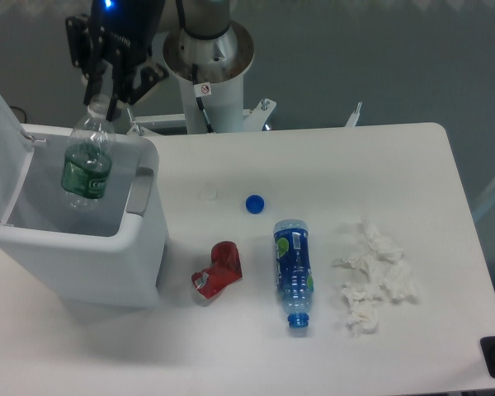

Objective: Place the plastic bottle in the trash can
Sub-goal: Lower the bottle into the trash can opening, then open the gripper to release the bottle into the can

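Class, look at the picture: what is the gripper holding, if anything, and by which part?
The gripper holds the plastic bottle by its neck at the open top; the bottle hangs over the open trash can.

- Clear capless plastic bottle [88, 162] with a dark green label and a pale band round the middle: hanging nearly upright, neck at the top, base lowest, suspended over the open cavity of the bin, toward its rear half, lower part seen against the bin's interior.
- Large white-grey rectangular plastic trash can [107, 264] at the left end of the table: lid swung up and back on the left side, top open, grey handle on the right-hand wall, inside visible below the bottle.
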You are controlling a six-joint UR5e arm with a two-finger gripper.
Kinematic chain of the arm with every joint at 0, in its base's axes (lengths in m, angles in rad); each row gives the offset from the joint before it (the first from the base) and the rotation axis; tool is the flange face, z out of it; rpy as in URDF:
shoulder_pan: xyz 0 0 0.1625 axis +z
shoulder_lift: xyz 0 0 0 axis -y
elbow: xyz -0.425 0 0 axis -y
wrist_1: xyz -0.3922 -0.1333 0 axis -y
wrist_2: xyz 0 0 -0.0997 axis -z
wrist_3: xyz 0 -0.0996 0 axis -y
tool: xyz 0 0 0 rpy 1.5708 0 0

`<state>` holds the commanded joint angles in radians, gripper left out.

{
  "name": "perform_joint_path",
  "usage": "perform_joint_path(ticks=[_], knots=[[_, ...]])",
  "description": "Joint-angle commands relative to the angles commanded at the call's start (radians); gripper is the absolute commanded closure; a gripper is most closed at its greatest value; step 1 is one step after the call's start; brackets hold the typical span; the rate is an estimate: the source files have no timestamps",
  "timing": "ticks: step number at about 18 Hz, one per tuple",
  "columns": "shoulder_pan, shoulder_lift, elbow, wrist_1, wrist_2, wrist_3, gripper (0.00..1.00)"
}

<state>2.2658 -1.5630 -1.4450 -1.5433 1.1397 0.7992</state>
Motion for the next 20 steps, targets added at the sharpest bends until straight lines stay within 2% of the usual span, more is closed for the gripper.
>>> perform_joint_path(ticks=[4, 6, 12, 13, 16, 17, 18, 19, 20], knots=[[-0.037, -0.061, 0.011, 0.015, 0.034, -0.017, 1.00], [-0.060, -0.080, 0.012, 0.014, 0.071, -0.018, 1.00], [-0.083, -0.112, 0.008, 0.017, 0.075, -0.015, 0.96], [-0.084, -0.115, 0.006, 0.020, 0.075, -0.015, 0.90], [-0.088, -0.120, 0.002, 0.043, 0.074, -0.017, 0.58], [-0.088, -0.120, 0.000, 0.045, 0.074, -0.020, 0.36], [-0.088, -0.118, 0.000, 0.051, 0.074, -0.020, 0.08], [-0.088, -0.117, 0.000, 0.060, 0.072, -0.021, 0.01], [-0.088, -0.115, 0.000, 0.064, 0.072, -0.021, 0.00]])
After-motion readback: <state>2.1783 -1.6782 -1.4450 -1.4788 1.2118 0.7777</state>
